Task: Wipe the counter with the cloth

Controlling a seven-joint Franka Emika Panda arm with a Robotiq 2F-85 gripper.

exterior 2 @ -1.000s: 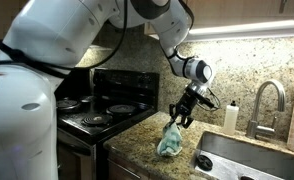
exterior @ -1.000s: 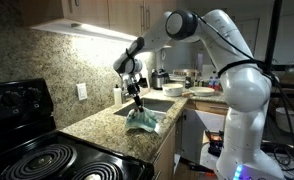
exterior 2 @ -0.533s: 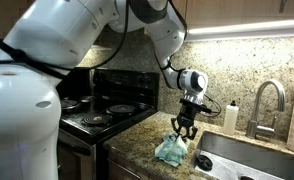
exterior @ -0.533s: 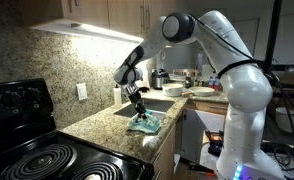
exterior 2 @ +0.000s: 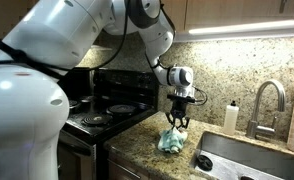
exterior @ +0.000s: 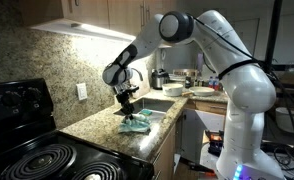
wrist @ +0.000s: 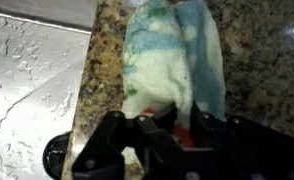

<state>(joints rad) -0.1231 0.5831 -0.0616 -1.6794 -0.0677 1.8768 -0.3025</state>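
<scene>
A light blue and white cloth [exterior: 135, 124] lies bunched on the speckled granite counter [exterior: 97, 128], next to the sink. It also shows in an exterior view [exterior 2: 171, 141] and in the wrist view [wrist: 175, 58]. My gripper [exterior: 129, 110] stands straight above it, shut on the cloth's top and pressing it onto the counter. In the wrist view my gripper [wrist: 170, 122] has its black fingers closed around a fold of cloth, with a red patch between them.
A steel sink [exterior 2: 249, 160] with a tap [exterior 2: 264, 100] lies beside the cloth, and a black sink plug [exterior 2: 204, 161] sits near its rim. A black stove [exterior: 37, 150] stands at the counter's other end. A soap bottle [exterior 2: 230, 116] stands by the wall.
My gripper has dragged the cloth across the counter toward the back wall, staying shut on it. The cloth lies flatter on the counter than before.
</scene>
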